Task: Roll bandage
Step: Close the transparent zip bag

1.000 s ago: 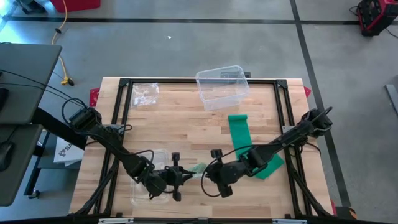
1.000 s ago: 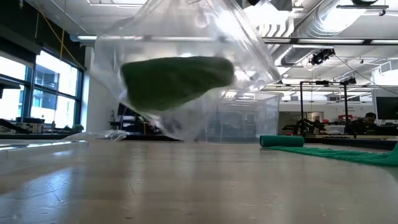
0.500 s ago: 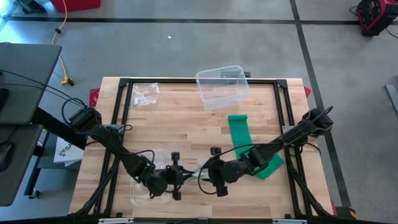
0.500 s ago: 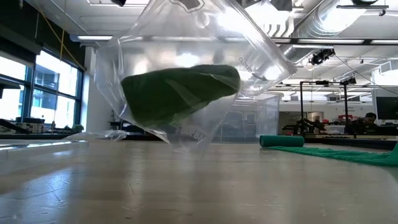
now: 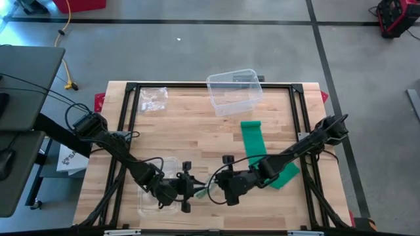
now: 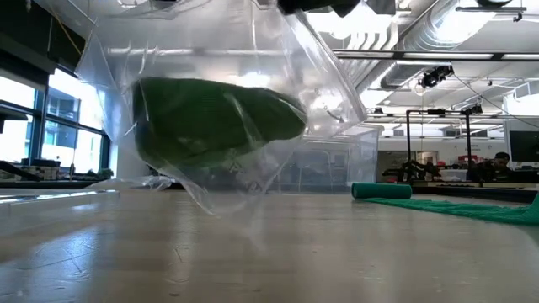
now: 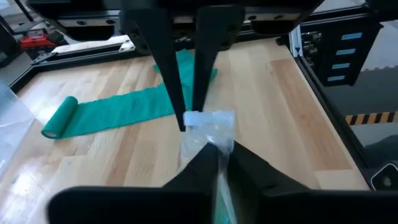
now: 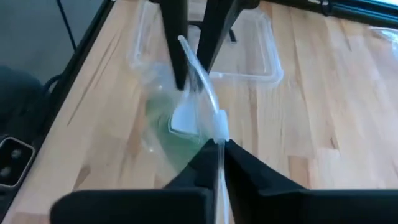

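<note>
**Bagged roll held aloft between both grippers**

A clear plastic bag with a rolled green bandage inside hung just above the wooden table, near its front edge. The left gripper had its fingers pinched together on one end of the bag's top edge; the right gripper was clamped on the same edge directly opposite, the two nearly touching. A second, partly unrolled green bandage lay flat on the table behind and beside the right gripper, well apart from the bag.

The bag looked thin, slick and floppy, and the roll soft and light, so it would likely sag and swing; the stiffer zip strip along the top seemed the surest hold. A clear lid lay under the left gripper, and a clear plastic tub stood far back. The table's middle was bare, while its front edge left little room.
</note>
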Robot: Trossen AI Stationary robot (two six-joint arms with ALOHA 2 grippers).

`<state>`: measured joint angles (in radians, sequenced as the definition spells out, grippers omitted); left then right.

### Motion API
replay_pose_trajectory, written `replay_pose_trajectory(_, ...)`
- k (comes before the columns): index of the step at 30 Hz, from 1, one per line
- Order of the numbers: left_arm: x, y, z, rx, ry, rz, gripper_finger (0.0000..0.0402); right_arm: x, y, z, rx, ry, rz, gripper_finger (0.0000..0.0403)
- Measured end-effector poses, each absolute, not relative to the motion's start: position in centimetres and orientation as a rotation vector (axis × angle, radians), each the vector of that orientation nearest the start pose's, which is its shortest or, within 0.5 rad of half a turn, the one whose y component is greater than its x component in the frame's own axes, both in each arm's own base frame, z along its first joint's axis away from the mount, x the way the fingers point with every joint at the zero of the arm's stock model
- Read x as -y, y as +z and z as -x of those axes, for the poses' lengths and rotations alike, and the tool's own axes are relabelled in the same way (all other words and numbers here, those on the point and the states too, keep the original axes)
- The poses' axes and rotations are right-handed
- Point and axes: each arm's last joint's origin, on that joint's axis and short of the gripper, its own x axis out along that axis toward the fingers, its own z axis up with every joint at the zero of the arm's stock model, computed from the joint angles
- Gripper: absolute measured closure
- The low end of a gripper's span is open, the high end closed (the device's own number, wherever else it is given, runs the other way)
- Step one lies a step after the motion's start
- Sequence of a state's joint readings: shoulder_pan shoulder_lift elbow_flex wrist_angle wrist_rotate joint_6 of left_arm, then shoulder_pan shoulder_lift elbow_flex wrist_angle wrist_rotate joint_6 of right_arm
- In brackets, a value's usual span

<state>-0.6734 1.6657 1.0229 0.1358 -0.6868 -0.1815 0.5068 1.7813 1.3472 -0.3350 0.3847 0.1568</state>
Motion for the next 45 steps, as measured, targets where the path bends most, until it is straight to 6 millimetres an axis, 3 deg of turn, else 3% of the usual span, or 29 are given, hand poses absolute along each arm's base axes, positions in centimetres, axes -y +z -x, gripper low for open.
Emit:
replay_pose_trajectory(8,20.0,22.5,-29.6,-0.374,0.082,-0.105,0.0276,-17.9,24.8,-34.6,-0.696,0.040,0.173,0.0399)
replay_pose_trajectory(13,19.9,22.7,-29.8,-0.354,0.088,-0.080,0.0243,-17.8,25.0,-34.2,-0.716,0.034,0.181,0.0401)
replay_pose_trajectory(29,19.4,24.0,-29.6,-0.306,0.129,-0.098,0.0242,-17.7,25.5,-33.4,-0.760,0.061,0.193,0.0402)
replay_pose_trajectory(38,18.7,24.0,-30.4,-0.310,0.082,-0.049,0.0243,-17.9,27.5,-33.6,-0.761,0.062,0.188,0.0403)
replay_pose_trajectory(45,18.2,24.0,-30.8,-0.303,0.084,-0.029,0.0245,-17.9,27.7,-33.5,-0.768,0.079,0.177,0.0403)
